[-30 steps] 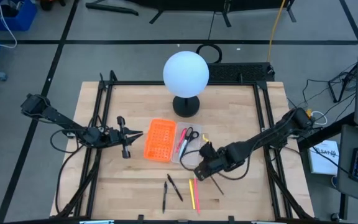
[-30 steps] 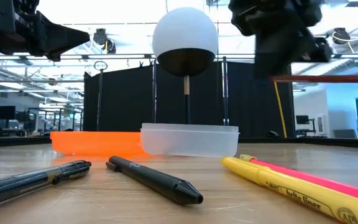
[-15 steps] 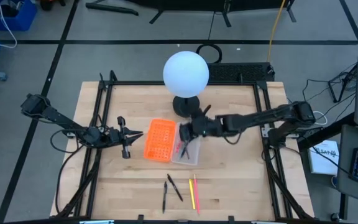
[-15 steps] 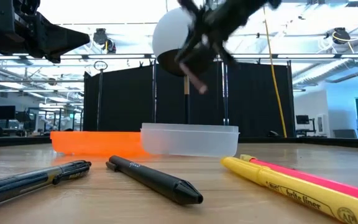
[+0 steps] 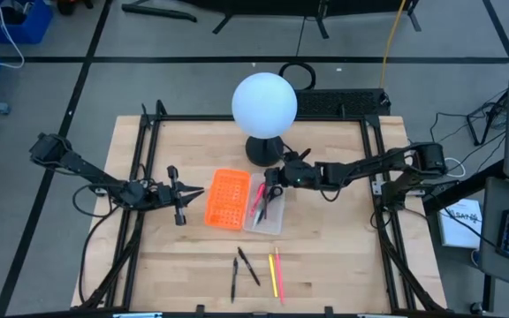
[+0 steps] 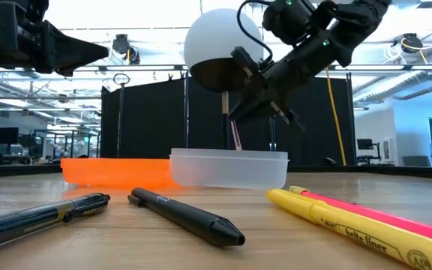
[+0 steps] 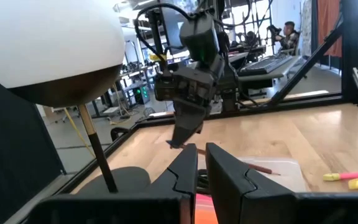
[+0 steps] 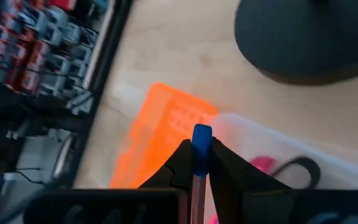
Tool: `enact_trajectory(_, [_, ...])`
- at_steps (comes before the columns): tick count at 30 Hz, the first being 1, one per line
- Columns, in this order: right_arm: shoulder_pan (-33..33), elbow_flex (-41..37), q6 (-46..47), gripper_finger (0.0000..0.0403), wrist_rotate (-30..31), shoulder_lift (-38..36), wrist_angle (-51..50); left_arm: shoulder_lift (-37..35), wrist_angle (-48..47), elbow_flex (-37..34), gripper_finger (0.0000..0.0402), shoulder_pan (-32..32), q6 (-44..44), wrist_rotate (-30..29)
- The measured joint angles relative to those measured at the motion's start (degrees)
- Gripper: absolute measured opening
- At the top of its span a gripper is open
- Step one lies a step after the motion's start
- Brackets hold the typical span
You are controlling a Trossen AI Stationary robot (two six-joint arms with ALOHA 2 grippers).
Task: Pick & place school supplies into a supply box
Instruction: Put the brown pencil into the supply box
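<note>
The supply box point(image 5: 266, 212) is a clear tray beside an orange perforated panel point(image 5: 226, 199). Inside it lie scissors point(image 8: 297, 165) and a pink-red pen point(image 8: 263, 163). My right gripper point(image 5: 272, 181) hovers above the box's far end, shut on a brown pencil point(image 6: 236, 135). Two black pens point(image 6: 186, 216) point(image 6: 36, 217), a yellow one point(image 6: 343, 225) and a pink one point(image 6: 381, 214) lie flat near the table's front edge. My left gripper point(image 5: 188, 190) waits shut, left of the panel, holding nothing. My right gripper pinches the brown pencil between its two fingers, and a blue-tipped end point(image 8: 202, 138) shows past the fingertips. The fingers slant down from the table's right side. The pencil slants gently down from them toward the table's front, and its lower end point(image 6: 238, 147) drops behind the box's translucent wall.
A lamp with a white globe point(image 5: 264, 102) and a dark round base point(image 5: 263, 150) stands just beyond the box, close to my right gripper. Black frame rails point(image 5: 144, 159) run along the table's left and right sides.
My right gripper has carried the pencil from near the pens at the front toward the far edge and a little left, ending over the supply box. It has turned and tipped downward. The pencil has swung from crosswise to pointing toward the table's front, dipping toward the box.
</note>
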Motion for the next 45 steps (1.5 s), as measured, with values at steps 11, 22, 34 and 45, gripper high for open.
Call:
enact_trajectory(11, [1.0, 0.0, 1.9, 0.0024, 3.2, -0.1, -5.3, 0.0, 1.4, 0.0, 0.0042, 0.0, 1.0, 0.0])
enact_trajectory(22, [0.9, 0.0, 4.6, 0.0024, 4.4, 1.2, -8.9, 0.0, 1.3, 0.0, 0.0042, 0.0, 1.0, 0.0])
enact_trajectory(34, [0.0, 0.1, 4.2, 0.0048, 1.2, 5.1, -7.8, 0.0, 1.2, 0.0, 0.0042, 0.0, 1.0, -0.1])
enact_trajectory(45, [0.0, 0.1, 2.4, 0.0111, -1.8, 5.1, -6.4, 0.0, 1.2, 0.0, 0.0042, 0.0, -0.4, -0.1])
